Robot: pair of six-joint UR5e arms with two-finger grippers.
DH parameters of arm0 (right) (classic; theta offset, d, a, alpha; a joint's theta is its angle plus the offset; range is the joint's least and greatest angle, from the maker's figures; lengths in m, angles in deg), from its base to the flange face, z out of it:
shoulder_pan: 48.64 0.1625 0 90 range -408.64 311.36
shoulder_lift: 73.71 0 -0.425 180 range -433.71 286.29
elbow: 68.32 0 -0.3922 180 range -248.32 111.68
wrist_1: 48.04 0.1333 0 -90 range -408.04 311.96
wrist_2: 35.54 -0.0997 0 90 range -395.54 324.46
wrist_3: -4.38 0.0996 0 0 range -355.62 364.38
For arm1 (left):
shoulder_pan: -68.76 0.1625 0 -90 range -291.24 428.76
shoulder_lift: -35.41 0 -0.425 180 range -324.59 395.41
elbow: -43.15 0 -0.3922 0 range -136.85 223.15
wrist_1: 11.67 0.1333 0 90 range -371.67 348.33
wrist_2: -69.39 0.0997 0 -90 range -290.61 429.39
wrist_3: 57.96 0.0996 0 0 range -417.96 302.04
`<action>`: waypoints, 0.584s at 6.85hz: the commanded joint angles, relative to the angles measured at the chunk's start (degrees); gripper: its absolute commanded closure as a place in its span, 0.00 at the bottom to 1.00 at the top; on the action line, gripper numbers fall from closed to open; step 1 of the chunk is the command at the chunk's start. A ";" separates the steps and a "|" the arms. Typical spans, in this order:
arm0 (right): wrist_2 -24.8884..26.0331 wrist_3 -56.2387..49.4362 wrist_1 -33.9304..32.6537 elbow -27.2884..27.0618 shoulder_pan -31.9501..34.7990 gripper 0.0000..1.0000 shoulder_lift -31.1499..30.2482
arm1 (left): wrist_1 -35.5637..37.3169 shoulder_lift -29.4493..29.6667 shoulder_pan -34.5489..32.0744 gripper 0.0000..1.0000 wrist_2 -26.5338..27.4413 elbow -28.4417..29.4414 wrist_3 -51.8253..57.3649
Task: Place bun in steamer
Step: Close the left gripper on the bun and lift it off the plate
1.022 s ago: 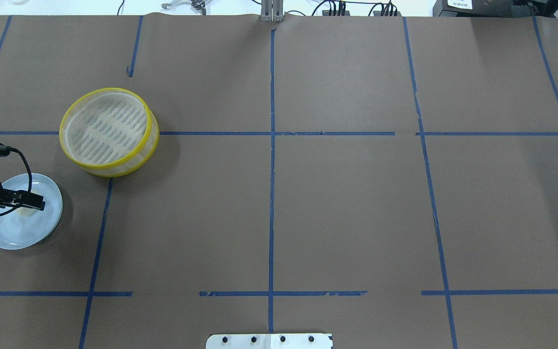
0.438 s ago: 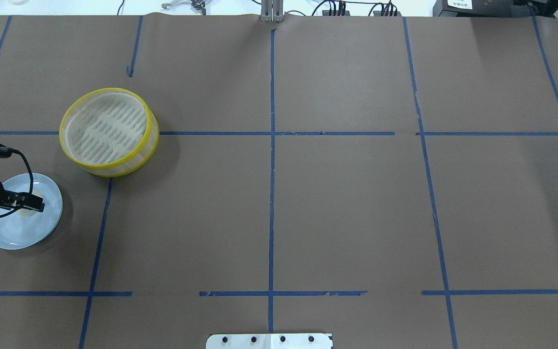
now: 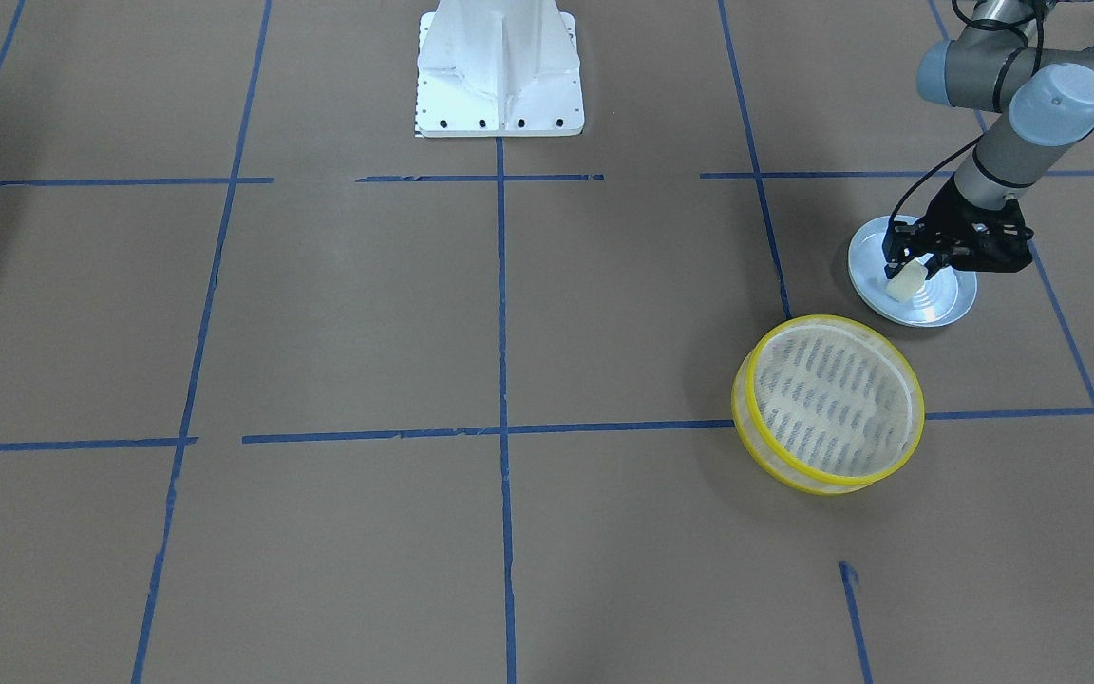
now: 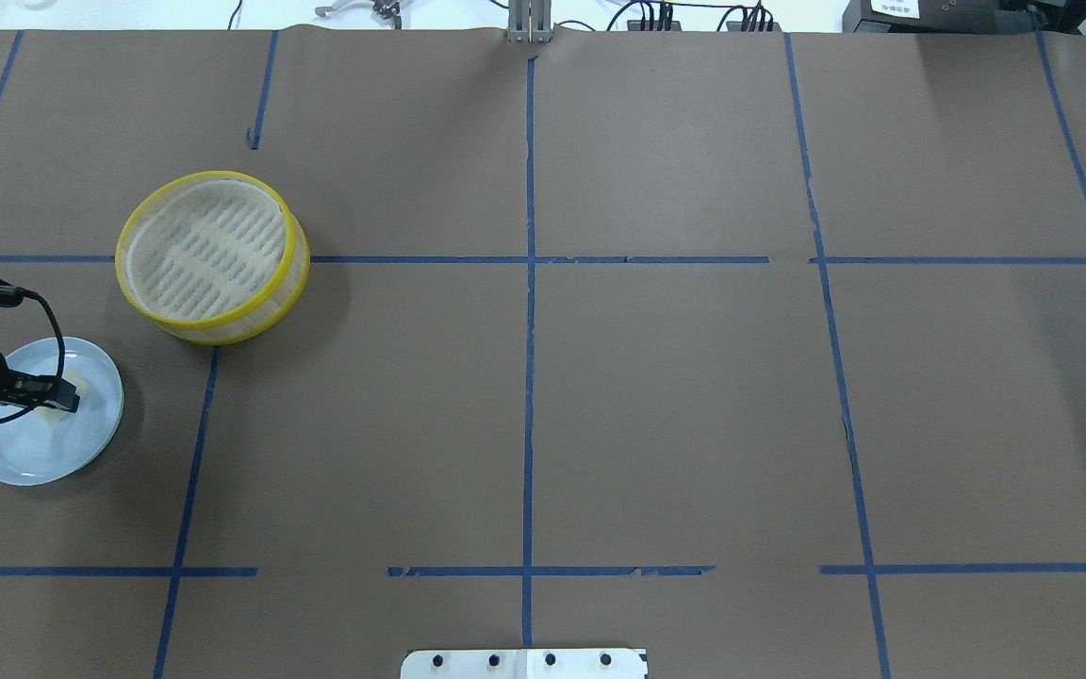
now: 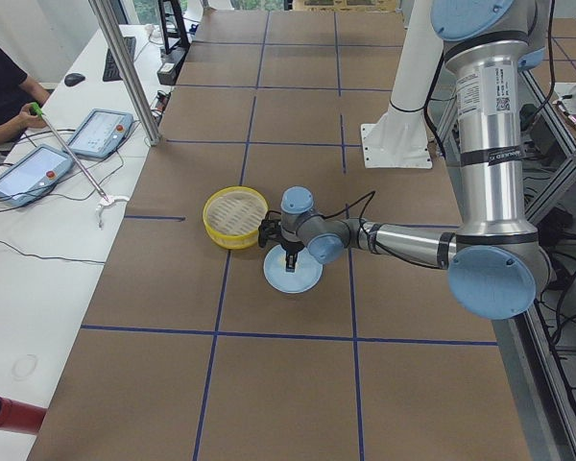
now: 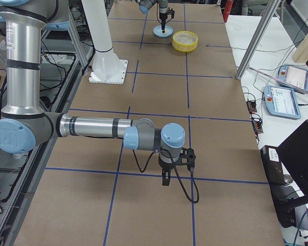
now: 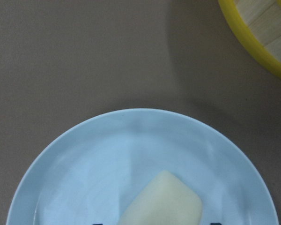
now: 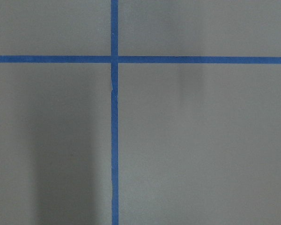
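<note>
Left gripper [image 3: 910,272] hangs low over the plate, pointing straight down, jaws partly open and closing, one on either side of the bun [image 3: 906,285]. In the wrist view only their tips peep in at the bottom edge, with a sliver of blue between each tip and the bun, so whether they are actually pinching I can't tell. The bun: a cream lump near the middle of the light blue plate [image 3: 948,302]; resting or just off the surface, I can't say. Look at its lie: the long axis runs skew to the jaws, one blunt corner aimed up and right in that wrist view. And here's the relation to watch: the steamer [image 3: 743,394] stands empty, near the plate but not touching it, ahead of the gripper and toward the table's middle. Its yellow rim cuts into that same upper right corner. My read is a short lift and carry that must clear that rim. Right gripper [image 6: 167,177] is far off at the other end, wide open and empty, so this is the left arm's job
</note>
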 commanded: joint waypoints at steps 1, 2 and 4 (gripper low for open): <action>0.00 0.00 0.00 0.00 -0.09 0.00 0.00 | 0.00 -0.07 -0.12 0.60 -0.09 -0.27 0.13; 0.00 0.00 0.00 0.00 0.00 0.00 0.00 | 0.00 -0.07 -0.12 0.62 0.00 -0.53 0.22; 0.00 0.00 0.00 0.00 -0.09 0.00 0.00 | 0.00 -0.07 -0.39 0.67 0.00 -0.80 0.57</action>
